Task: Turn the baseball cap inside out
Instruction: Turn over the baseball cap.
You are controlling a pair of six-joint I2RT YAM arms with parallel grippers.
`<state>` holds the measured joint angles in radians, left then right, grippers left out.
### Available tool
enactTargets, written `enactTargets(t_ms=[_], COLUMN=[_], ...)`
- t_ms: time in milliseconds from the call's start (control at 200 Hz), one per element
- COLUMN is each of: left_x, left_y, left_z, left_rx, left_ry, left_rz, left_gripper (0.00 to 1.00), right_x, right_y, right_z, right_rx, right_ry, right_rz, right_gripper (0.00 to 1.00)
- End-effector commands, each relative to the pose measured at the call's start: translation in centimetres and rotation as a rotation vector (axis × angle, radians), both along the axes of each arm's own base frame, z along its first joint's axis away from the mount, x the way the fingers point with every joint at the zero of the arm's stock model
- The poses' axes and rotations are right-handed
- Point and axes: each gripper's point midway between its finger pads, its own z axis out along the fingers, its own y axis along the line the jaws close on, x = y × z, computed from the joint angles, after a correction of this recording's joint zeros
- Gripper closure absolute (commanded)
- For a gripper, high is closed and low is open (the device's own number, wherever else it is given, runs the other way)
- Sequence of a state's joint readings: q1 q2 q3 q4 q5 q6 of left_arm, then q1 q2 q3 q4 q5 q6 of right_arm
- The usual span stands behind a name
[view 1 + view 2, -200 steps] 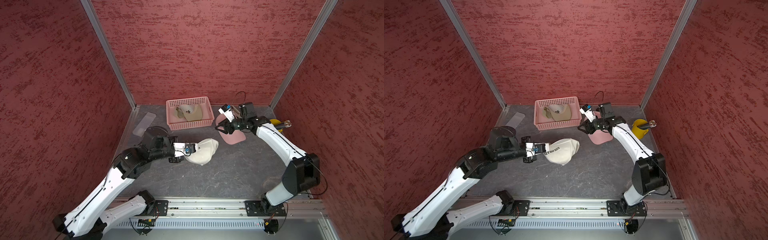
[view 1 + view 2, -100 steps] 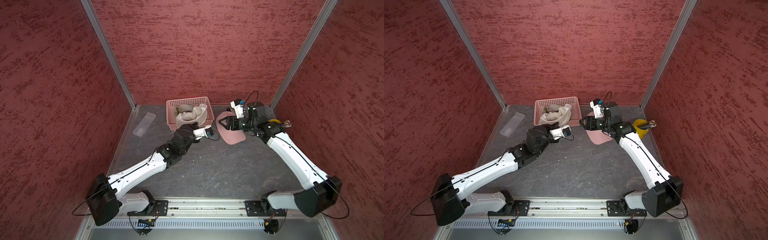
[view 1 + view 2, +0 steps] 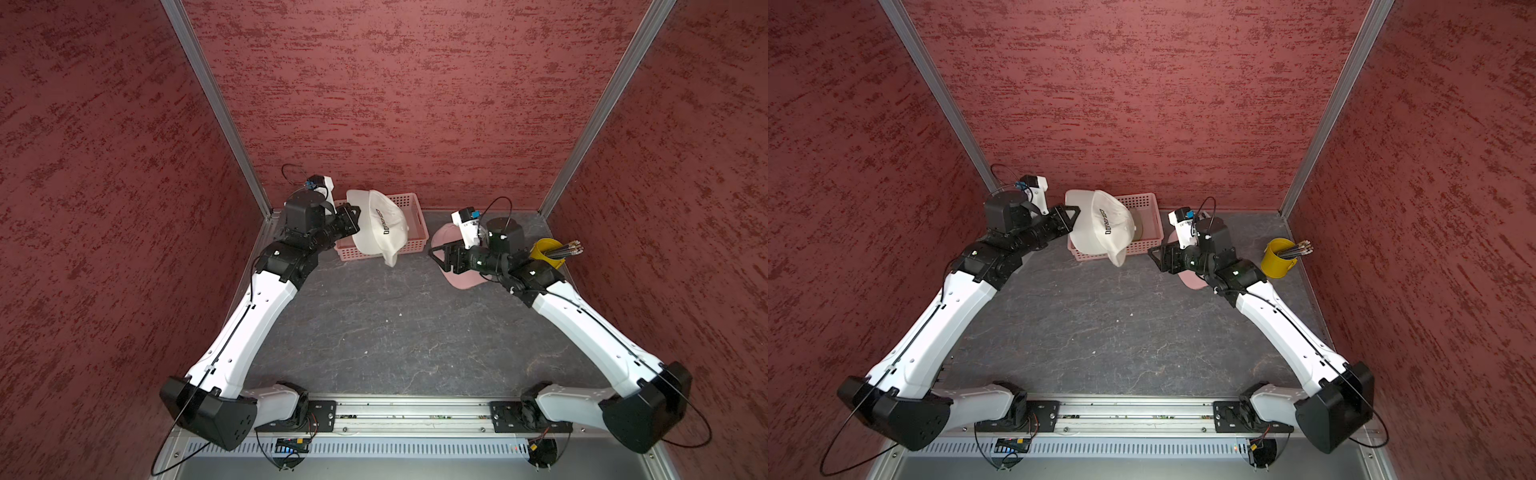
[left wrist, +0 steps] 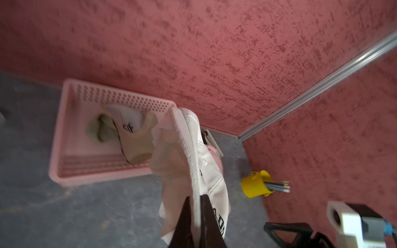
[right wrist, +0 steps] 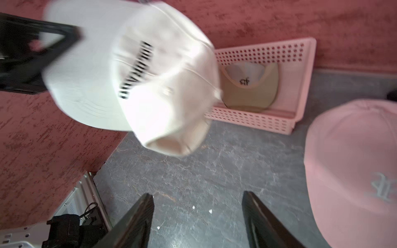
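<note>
The white baseball cap (image 3: 380,226) (image 3: 1100,226) with black lettering hangs in the air in front of the pink basket. My left gripper (image 3: 354,211) (image 3: 1073,214) is shut on its brim. In the left wrist view the two fingers pinch the brim edge of the cap (image 4: 204,167), and the left gripper (image 4: 195,196) shows no gap beyond the fabric. The crown of the cap (image 5: 137,70) droops below the brim, blurred. My right gripper (image 3: 434,253) (image 3: 1152,257) (image 5: 197,195) stands open and empty to the cap's right, pointing toward it, with bare table between its fingers.
A pink cap (image 3: 463,282) (image 5: 352,163) lies on the table under my right wrist. The pink basket (image 3: 415,241) (image 4: 64,128) against the back wall holds a tan cap (image 4: 137,141) (image 5: 251,90). A yellow cup (image 3: 544,251) (image 3: 1277,257) of pencils stands at the back right.
My left arm has carried the white cap from mid-table up and back to the basket's front. My right gripper has opened wider and drawn away from the pink cap.
</note>
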<state>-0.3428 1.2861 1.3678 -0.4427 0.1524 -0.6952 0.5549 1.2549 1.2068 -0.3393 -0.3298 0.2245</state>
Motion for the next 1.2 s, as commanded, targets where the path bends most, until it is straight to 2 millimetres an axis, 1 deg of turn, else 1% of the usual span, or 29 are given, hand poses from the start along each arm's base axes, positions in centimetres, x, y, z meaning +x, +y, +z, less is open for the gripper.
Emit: enactTargets(t_ms=[0,75,165,295,356,411,486,566,641,726,761,791,861,896,982,1017,1032,1072,1092,1152,1172,1192], left_x=[-0.1,0.0,0.0,-0.3,-0.5,-0.5,-0.8,-1.3,-1.8,-2.5,-2.8,-3.0,-3.5,-3.7,-4.2,-4.2,-4.2,-4.1,-4.1,-4.4,-4.6,-4.8], left_y=[-2.1,-2.3,-2.7,-3.1,-3.1,-3.3,-3.7,-4.0,-4.6,-5.2,-5.4,-5.4,-5.4,-5.3,-5.1,-5.1,-5.1,-5.2,-5.2,-5.1,-5.0,-4.9], left_z=[-2.2,-3.0,-3.8,-4.6,-4.6,-4.6,-4.4,-4.4,-4.8,-5.2,-5.2,-5.1,-5.1,-5.1,-4.7,-4.3,-4.0,-3.2,-2.9,-1.8,-1.4,-1.0], left_rx=[-0.369,-0.412,-0.451,-0.492,-0.497,-0.504,-0.509,-0.511,-0.523,-0.549,-0.553,-0.554,-0.556,-0.553,-0.522,-0.499,-0.488,-0.434,-0.407,-0.310,-0.259,-0.209], left_ry=[0.230,0.272,0.312,0.357,0.361,0.365,0.375,0.384,0.407,0.425,0.427,0.426,0.424,0.420,0.389,0.361,0.345,0.286,0.262,0.195,0.157,0.128], left_rz=[0.077,0.138,0.189,0.237,0.253,0.246,0.230,0.219,0.195,0.170,0.164,0.158,0.148,0.145,0.113,0.084,0.068,0.006,-0.025,-0.106,-0.137,-0.160], left_gripper=[1.00,1.00,1.00,1.00,1.00,1.00,1.00,1.00,1.00,1.00,1.00,1.00,1.00,1.00,1.00,1.00,0.98,0.83,0.74,0.54,0.50,0.48], right_x=[-0.9,-1.8,-2.7,-3.6,-3.7,-3.1,-2.1,-1.1,-0.4,0.4,0.7,0.9,1.6,1.8,1.9,1.6,1.6,1.3,1.3,1.1,1.1,0.9], right_y=[2.6,4.4,6.4,8.6,9.1,9.2,8.7,7.9,7.8,7.8,7.8,7.8,7.2,6.9,6.2,6.1,6.0,5.7,5.5,4.8,4.6,4.4], right_z=[3.9,4.7,4.5,3.0,2.1,1.6,1.0,0.7,0.2,-0.7,-1.2,-1.5,-1.8,-1.9,-1.6,-1.3,-1.2,-0.9,-0.9,-0.6,-0.6,-0.5], right_rx=[-0.038,-0.071,-0.124,-0.208,-0.240,-0.271,-0.309,-0.352,-0.413,-0.476,-0.492,-0.498,-0.492,-0.483,-0.460,-0.440,-0.433,-0.409,-0.397,-0.359,-0.353,-0.342], right_ry=[-0.325,-0.445,-0.567,-0.703,-0.730,-0.737,-0.757,-0.789,-0.810,-0.823,-0.820,-0.814,-0.790,-0.775,-0.748,-0.742,-0.737,-0.720,-0.706,-0.663,-0.650,-0.637], right_rz=[0.010,0.020,0.043,0.070,0.074,0.042,-0.020,-0.090,-0.110,-0.117,-0.118,-0.114,-0.130,-0.131,-0.118,-0.099,-0.094,-0.072,-0.060,-0.024,-0.008,0.012], right_gripper=[0.29,0.29,0.28,0.27,0.26,0.26,0.26,0.26,0.26,0.30,0.36,0.43,0.71,0.82,0.99,1.00,1.00,1.00,1.00,1.00,1.00,1.00])
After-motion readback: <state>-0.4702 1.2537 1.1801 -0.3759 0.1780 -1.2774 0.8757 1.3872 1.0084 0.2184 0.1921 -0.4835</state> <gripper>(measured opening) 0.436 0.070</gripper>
